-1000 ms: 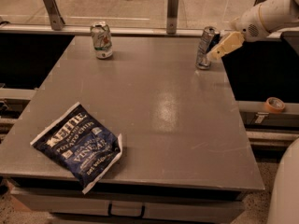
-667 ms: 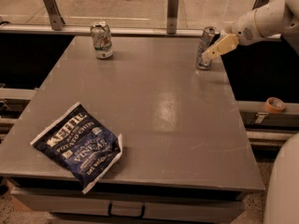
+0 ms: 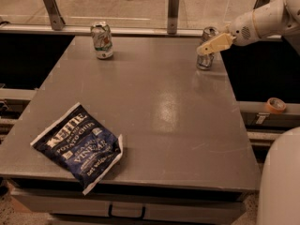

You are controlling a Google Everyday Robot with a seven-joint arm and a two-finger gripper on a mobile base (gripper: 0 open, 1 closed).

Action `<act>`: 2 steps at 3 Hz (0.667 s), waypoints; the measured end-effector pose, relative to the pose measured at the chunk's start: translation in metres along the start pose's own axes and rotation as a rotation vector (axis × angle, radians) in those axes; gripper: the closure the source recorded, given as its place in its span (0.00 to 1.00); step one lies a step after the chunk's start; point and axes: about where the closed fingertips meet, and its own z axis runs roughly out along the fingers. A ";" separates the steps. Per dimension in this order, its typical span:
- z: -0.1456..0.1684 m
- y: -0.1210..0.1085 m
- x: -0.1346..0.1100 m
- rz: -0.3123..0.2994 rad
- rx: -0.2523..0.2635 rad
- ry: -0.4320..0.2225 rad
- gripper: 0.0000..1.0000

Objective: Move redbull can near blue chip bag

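The redbull can (image 3: 205, 63) stands upright at the table's far right edge, slim and silver-blue. My gripper (image 3: 209, 46) reaches in from the upper right on a white arm and sits at the can's upper part, with a pale tan piece crossing in front of it. The blue chip bag (image 3: 78, 146) lies flat near the front left corner, dark navy with white lettering, far from the can.
A shorter white-green can (image 3: 102, 40) stands at the far left of the grey table (image 3: 154, 121). A rail with metal posts (image 3: 173, 6) runs behind the table. A roll of tape (image 3: 275, 105) lies on a ledge to the right. A white robot body part (image 3: 281, 182) fills the lower right corner.
My gripper has shifted left and slightly up, from beside the redbull can to over its upper part. The cans and the bag have not moved.
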 end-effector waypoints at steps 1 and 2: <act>-0.011 0.013 -0.010 -0.004 -0.050 -0.034 0.63; -0.039 0.034 -0.038 -0.056 -0.078 -0.066 0.87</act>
